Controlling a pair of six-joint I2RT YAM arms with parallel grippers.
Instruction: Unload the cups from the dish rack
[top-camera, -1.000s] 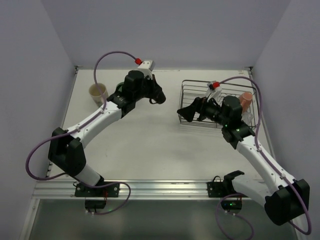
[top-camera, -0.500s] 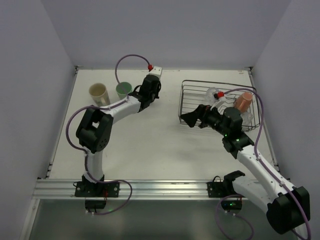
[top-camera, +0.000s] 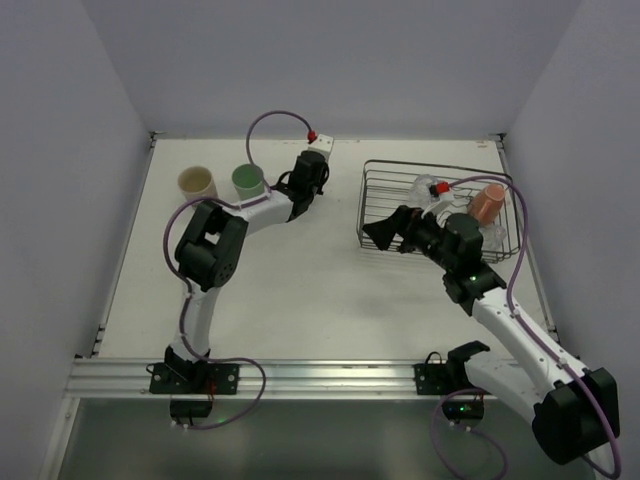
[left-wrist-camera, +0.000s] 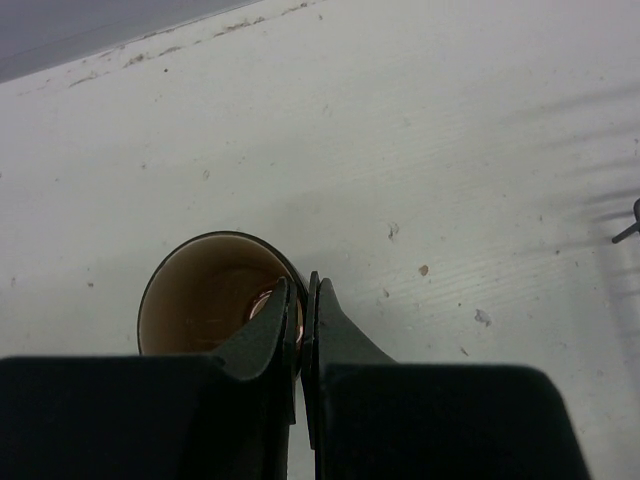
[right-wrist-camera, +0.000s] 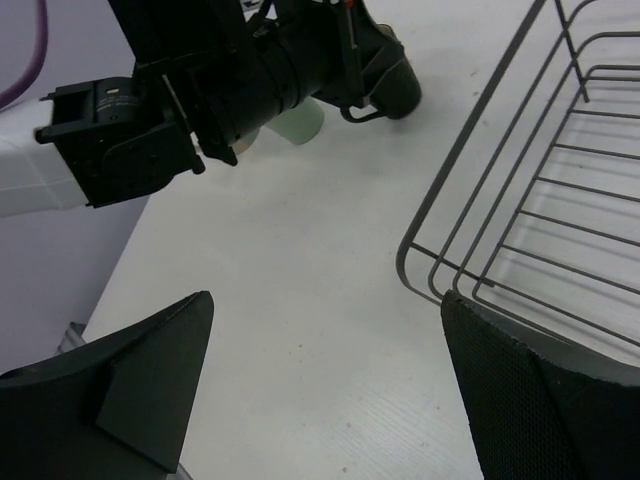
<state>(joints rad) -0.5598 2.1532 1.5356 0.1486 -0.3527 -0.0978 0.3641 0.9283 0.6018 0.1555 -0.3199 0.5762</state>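
Note:
My left gripper (top-camera: 312, 180) is shut on the rim of the dark brown cup (left-wrist-camera: 214, 296), with one finger inside it and one outside. The cup is upright, at or just above the table, right of the mint green cup (top-camera: 247, 180). The cream cup (top-camera: 197, 183) stands further left. The right wrist view shows the brown cup (right-wrist-camera: 396, 90) to the right of the green cup (right-wrist-camera: 300, 122). A salmon-pink cup (top-camera: 488, 203) sits in the dish rack (top-camera: 372, 200) at its right side. My right gripper (top-camera: 385, 232) is open and empty at the rack's near left corner (right-wrist-camera: 420, 262).
A clear glass item (top-camera: 428, 187) lies in the rack near its middle. The table's back edge and wall run just behind the cups. Bare white tabletop (top-camera: 300, 280) lies between the two arms.
My left arm has folded its elbow inward and carried the brown cup slightly back, uncovering the green cup. My right gripper has shifted only slightly by the rack.

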